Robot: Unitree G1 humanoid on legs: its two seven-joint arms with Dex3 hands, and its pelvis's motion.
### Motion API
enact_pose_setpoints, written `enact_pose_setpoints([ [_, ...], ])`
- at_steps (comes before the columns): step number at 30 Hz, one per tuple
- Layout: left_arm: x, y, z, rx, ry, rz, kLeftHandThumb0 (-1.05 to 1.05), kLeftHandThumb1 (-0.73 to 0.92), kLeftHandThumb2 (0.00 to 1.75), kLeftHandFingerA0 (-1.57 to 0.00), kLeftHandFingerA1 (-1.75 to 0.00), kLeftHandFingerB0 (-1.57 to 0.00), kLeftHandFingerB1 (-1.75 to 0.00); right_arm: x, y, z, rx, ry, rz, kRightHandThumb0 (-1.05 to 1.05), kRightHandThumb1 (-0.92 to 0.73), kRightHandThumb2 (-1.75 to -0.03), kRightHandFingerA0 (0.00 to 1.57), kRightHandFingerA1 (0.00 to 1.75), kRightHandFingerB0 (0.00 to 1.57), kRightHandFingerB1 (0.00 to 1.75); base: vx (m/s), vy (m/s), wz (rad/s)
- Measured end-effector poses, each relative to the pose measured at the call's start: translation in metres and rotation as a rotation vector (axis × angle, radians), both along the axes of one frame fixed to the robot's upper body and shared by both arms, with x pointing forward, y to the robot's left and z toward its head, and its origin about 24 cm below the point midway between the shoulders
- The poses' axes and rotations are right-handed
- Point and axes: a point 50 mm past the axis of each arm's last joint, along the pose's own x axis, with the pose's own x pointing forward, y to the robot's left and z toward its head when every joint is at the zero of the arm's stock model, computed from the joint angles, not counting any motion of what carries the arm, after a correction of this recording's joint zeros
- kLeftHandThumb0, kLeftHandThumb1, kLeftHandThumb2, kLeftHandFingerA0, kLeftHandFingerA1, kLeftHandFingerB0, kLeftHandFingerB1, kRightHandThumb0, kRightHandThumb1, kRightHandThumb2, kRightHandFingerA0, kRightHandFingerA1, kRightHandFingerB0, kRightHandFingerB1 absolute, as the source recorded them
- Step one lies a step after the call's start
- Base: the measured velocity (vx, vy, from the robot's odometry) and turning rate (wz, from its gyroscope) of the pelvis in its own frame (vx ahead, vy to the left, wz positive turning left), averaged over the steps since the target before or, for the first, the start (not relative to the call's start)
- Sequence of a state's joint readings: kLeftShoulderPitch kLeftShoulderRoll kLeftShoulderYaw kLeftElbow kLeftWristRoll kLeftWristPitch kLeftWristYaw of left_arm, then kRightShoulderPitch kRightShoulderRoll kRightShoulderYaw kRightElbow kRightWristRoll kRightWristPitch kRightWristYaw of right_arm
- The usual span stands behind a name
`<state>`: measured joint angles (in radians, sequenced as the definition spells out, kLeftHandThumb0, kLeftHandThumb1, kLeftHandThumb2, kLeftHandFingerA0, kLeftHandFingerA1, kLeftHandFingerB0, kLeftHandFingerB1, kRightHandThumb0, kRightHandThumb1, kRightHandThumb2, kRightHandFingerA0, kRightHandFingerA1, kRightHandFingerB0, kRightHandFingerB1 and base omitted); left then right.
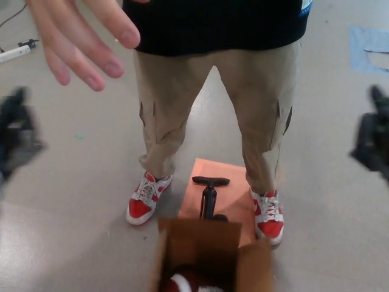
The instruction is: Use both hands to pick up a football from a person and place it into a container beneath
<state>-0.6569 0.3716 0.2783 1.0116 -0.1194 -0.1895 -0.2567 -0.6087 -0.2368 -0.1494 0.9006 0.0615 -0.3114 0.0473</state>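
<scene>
Seen from above: a person's tan trouser legs (164, 109) standing mid-picture, a cardboard box (206, 255) open at the bottom edge. Inside it, low and centred, the football (188, 283), long axis not discernible. Far out at either edge, both blurred: left robot hand (15, 137) and right robot hand (372, 137), holding nothing, finger spread unclear, about equally distant from the ball.
</scene>
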Motion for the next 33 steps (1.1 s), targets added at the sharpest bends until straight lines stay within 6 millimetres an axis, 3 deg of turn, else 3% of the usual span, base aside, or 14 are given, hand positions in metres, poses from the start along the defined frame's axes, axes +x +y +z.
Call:
enact_pose_setpoints([
  [4, -0.006, 0.013, 0.002, -0.025, -0.024, 0.017, -0.87, 0.78, 1.03, 0.0, 0.0, 0.0, 0.0, -0.003, -0.008, -0.001, 0.021, -0.005, -0.023, -0.85, -0.79, -1.14, 0.0, 0.13, 0.0, 0.14, 0.0, 0.0, 0.0],
  [5, -0.006, 0.013, 0.002, -0.029, -0.028, 0.014, -0.82, 0.92, 0.68, 0.0, 0.0, 0.0, 0.0, -0.003, -0.008, -0.002, 0.022, -0.006, -0.023, -0.85, -0.72, -0.94, 0.0, 0.08, 0.0, 0.16, 0.0, 0.0, 0.0],
  [7, -0.007, 0.014, 0.001, -0.038, -0.034, 0.008, -0.89, 0.8, 1.13, 0.0, -0.09, 0.0, -0.08, -0.003, -0.008, -0.002, 0.024, -0.009, -0.022, -0.84, -0.75, -1.13, 0.0, 0.14, 0.0, 0.17, 0.0, 0.0, 0.0],
  [8, -0.007, 0.014, 0.001, -0.042, -0.037, 0.006, -0.82, 0.92, 0.68, 0.0, 0.0, 0.0, 0.0, -0.003, -0.008, -0.002, 0.026, -0.011, -0.021, -0.91, -0.81, -1.14, 0.0, 0.09, 0.0, 0.11, 0.0, 0.0, 0.0],
  [10, -0.008, 0.014, 0.001, -0.052, -0.042, 0.002, -0.92, 0.82, 1.14, 0.0, -0.07, 0.0, -0.06, -0.003, -0.007, -0.002, 0.031, -0.015, -0.018, -0.92, -0.81, -1.15, 0.0, 0.08, 0.0, 0.1, 0.0, 0.0, 0.0],
  [15, -0.008, 0.015, 0.0, -0.064, -0.046, -0.01, -0.89, 0.76, 1.03, 0.0, 0.0, 0.0, 0.0, -0.003, -0.005, -0.002, 0.035, -0.02, -0.013, -0.91, -0.81, -1.15, 0.0, 0.09, 0.0, 0.1, 0.0, 0.0, 0.0],
  [16, -0.009, 0.015, 0.0, -0.067, -0.046, -0.011, -0.83, 0.92, 0.68, 0.0, 0.0, 0.0, 0.0, -0.003, -0.005, -0.001, 0.036, -0.022, -0.012, -0.91, -0.81, -1.15, 0.0, 0.09, 0.0, 0.1, 0.0, 0.0, 0.0],
  [17, -0.009, 0.015, -0.001, -0.071, -0.047, -0.011, -0.94, 0.83, 1.13, 0.0, -0.05, 0.0, -0.03, -0.002, -0.004, -0.001, 0.037, -0.026, -0.01, -0.86, -0.76, -1.14, 0.0, 0.12, 0.0, 0.15, 0.0, 0.0, 0.0],
  [21, -0.01, 0.015, -0.003, -0.078, -0.042, -0.014, -0.91, 0.81, 1.12, 0.0, -0.08, 0.0, -0.05, -0.001, 0.001, 0.0, 0.05, -0.038, 0.0, -0.83, -0.72, -0.91, 0.03, 0.12, 0.02, 0.17, 0.0, 0.0, 0.0],
  [22, -0.011, 0.016, -0.004, -0.08, -0.037, -0.014, -0.83, 0.92, 0.68, 0.0, 0.0, 0.0, 0.0, -0.001, 0.004, -0.001, 0.056, -0.038, 0.004, -0.84, -0.76, -1.0, 0.0, 0.1, 0.0, 0.15, 0.0, 0.0, 0.0],
  [24, -0.012, 0.016, -0.007, -0.08, -0.032, -0.014, -0.87, 0.77, 1.02, 0.0, 0.0, 0.0, 0.0, 0.0, 0.007, -0.002, 0.063, -0.037, 0.009, -0.79, -0.92, -0.72, 0.0, 0.12, 0.0, 0.18, 0.0, 0.0, 0.0],
  [25, -0.014, 0.016, -0.01, -0.08, -0.023, -0.013, -0.8, 0.92, 0.69, 0.0, 0.0, 0.0, 0.0, 0.0, 0.009, -0.003, 0.066, -0.033, 0.011, -0.82, -0.82, -1.16, 0.0, 0.16, 0.0, 0.15, 0.0, 0.0, 0.0],
  [26, -0.016, 0.017, -0.014, -0.079, -0.013, -0.013, -0.91, 0.83, 1.15, 0.0, -0.07, 0.0, -0.06, 0.0, 0.01, -0.005, 0.067, -0.026, 0.009, -0.84, -0.84, -1.16, 0.0, 0.15, 0.0, 0.14, 0.0, 0.0, 0.0],
  [33, -0.033, 0.02, -0.045, -0.082, 0.109, 0.002, -0.88, 0.82, 1.17, 0.0, -0.12, 0.0, -0.09, -0.006, 0.015, -0.039, 0.034, 0.14, -0.006, -0.9, -0.86, -1.16, 0.04, 0.17, 0.04, 0.1, 0.0, 0.0, 0.0],
])
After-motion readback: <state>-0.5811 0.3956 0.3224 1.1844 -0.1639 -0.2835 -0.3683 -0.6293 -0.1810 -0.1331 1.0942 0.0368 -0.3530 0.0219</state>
